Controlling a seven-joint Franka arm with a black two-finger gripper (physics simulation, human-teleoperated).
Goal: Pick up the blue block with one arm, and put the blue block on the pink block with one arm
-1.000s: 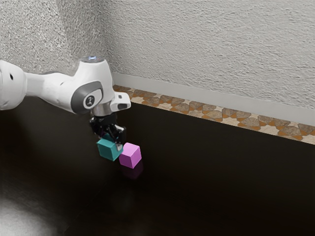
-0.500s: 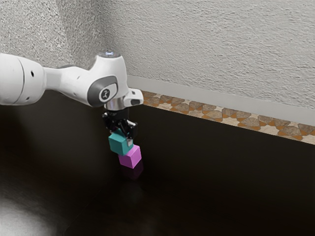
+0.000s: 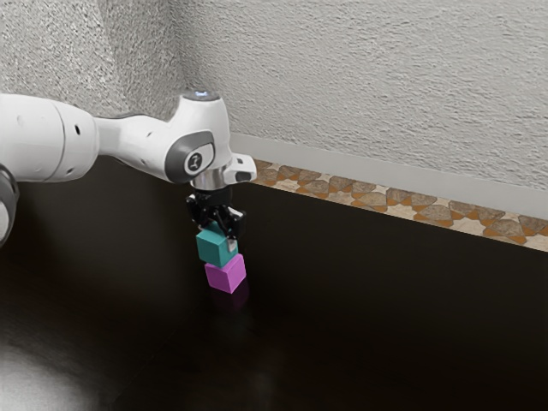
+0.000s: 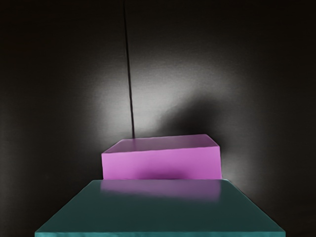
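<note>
Blue block (image 3: 213,248) clamped in hand (image 3: 219,236), just over pink block (image 3: 226,276). Placing step; next: lower squarely, then release.

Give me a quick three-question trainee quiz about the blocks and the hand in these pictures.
1. True or false: the hand is shut on the blue block.
2. The pink block rests on: A) the dark table; B) the blue block; C) the hand.
3. Fill in: the block that is higher up is the ___ one.
Key: 1 true; 2 A; 3 blue.
</note>
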